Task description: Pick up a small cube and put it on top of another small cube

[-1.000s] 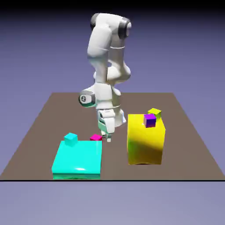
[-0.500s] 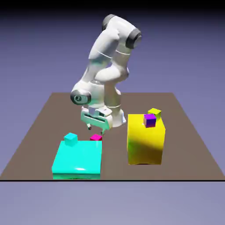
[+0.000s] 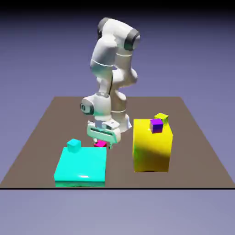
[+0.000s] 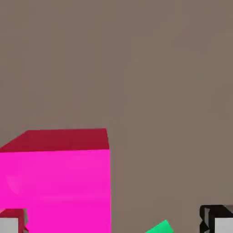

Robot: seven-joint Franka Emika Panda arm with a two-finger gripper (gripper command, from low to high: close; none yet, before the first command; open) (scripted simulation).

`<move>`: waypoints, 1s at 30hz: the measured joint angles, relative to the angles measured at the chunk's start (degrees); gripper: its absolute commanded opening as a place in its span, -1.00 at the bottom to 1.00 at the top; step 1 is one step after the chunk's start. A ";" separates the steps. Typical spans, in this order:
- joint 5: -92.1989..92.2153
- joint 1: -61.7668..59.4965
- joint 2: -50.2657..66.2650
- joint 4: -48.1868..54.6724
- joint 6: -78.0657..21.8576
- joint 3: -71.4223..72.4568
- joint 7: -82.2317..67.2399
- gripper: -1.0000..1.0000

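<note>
Taking the big cyan block (image 3: 81,166) as the landmark and working across from the exterior view's left: a small cyan cube (image 3: 73,145) sits on its top near the far left corner. Just behind the block's far right corner, on the brown table (image 3: 202,151), lies the small magenta-pink cube (image 3: 100,144), partly hidden by the block. The gripper (image 3: 103,142) hangs right over it, fingers spread wide with nothing between them. In the hand view the cube (image 4: 57,182) looms large toward the left fingertip (image 4: 11,223), with the right fingertip (image 4: 217,220) well clear of it, so it looks off-centre between the jaws.

I'd judge the cube to be light, rigid and smooth-faced, unlikely to deform, but liable to skid or twist if one finger reaches it first. Two opposite vertical faces, taken at mid-height, seem the sensible hold. Being a cube, it has no long axis; it rests flat, top face up.

Farther right of the cyan block stands a tall yellow block (image 3: 152,147), with a small purple cube (image 3: 156,125) on top.
</note>
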 measured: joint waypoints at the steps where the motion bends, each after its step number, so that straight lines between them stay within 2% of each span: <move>1: 2.49 -1.35 -0.21 -0.45 -0.40 1.51 -2.47 0.00; 14: 34.86 -18.91 -2.98 -6.36 -5.55 21.16 -34.54 0.00; 15: 36.37 -19.73 -3.11 -6.64 -5.79 22.08 -36.04 -1.00; 17: 36.39 -19.73 -3.11 -6.64 -5.80 22.08 -36.07 -1.00; 30: 4.03 -2.17 -0.34 -0.73 -0.69 2.43 -3.99 -1.00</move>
